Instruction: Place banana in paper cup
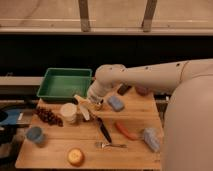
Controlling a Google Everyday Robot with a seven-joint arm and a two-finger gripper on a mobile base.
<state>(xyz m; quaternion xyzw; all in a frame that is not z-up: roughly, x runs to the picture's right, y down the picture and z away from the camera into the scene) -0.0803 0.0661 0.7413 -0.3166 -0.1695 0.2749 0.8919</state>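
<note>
While the gripper hangs just right of the paper cup, its jaws are clamped on the banana — banana beside the cup, not inside.

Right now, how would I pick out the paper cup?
Start at the green tray at the back left of the table. Just in front of it stands the paper cup, between the grapes and the banana by the gripper. It is plain cream-white, unlike the blue cup.
</note>
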